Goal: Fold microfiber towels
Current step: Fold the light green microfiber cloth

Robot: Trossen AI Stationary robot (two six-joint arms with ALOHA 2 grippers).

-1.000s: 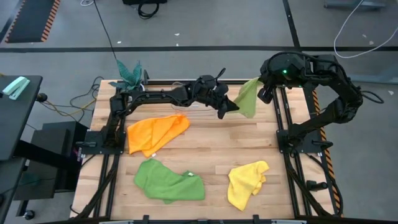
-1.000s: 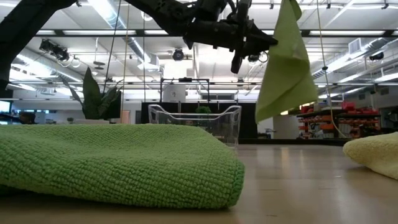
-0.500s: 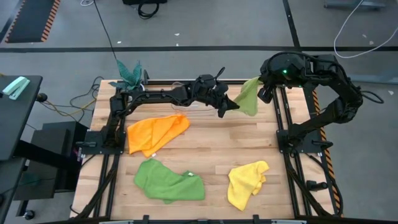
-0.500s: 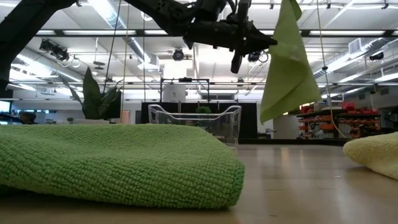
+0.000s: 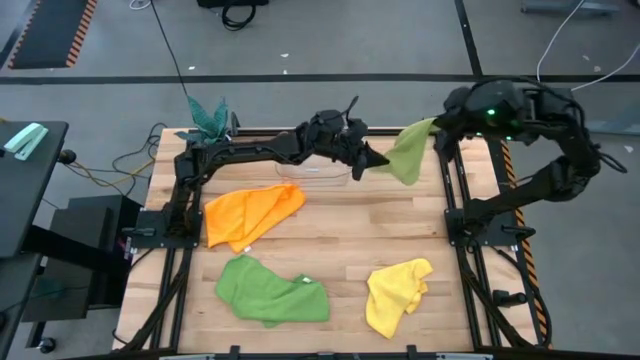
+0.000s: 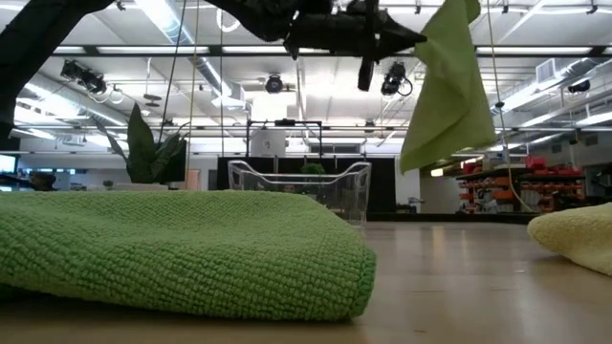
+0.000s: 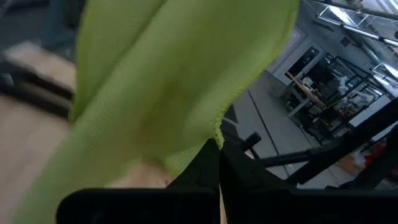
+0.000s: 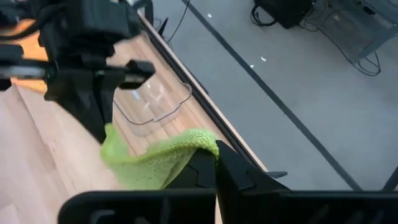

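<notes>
Lime towel (image 5: 408, 160) hangs pinched between both grippers.

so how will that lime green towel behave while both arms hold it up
Probably floppy: the lime green towel sags and drapes between the left tool and the right tool, both shut on it. Likely light, since corner pinches carry it. Its free edge may swing when moved.

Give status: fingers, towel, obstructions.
Left gripper and right gripper fingers both shut on the light lime green towel, held in the air between them at the table's far side. Clear bin below the left arm. Nothing blocking.
</notes>
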